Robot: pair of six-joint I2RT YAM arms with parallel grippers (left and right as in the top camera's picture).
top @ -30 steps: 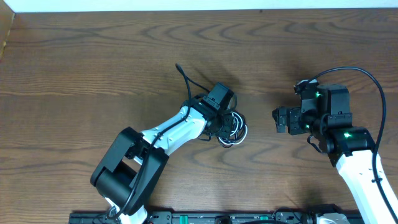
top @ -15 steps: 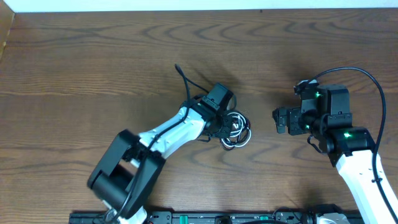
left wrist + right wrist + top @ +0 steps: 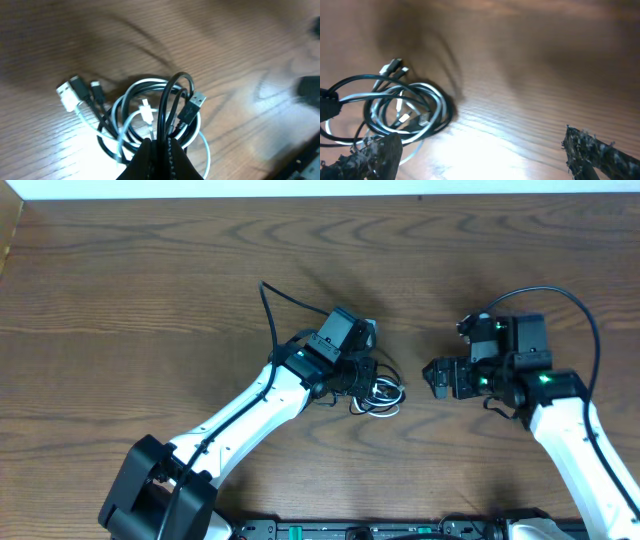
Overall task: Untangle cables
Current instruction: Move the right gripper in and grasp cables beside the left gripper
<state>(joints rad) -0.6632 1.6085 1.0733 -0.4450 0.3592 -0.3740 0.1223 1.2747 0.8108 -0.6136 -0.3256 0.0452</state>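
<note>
The cables (image 3: 150, 120), some black, one white, sit in a tangled coil with small plugs on the wood counter (image 3: 150, 280). The left claw (image 3: 159, 147) grips a black loop. Just right of the coil, the right claw (image 3: 432, 376) gapes, released.

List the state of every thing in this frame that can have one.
black cables, coiled, tangled with the white cable, one loop pinched.
white cable, coiled, interlaced with the black cables.
left gripper, shut on a black cable.
right gripper, open, empty, apart from both cables.
</note>
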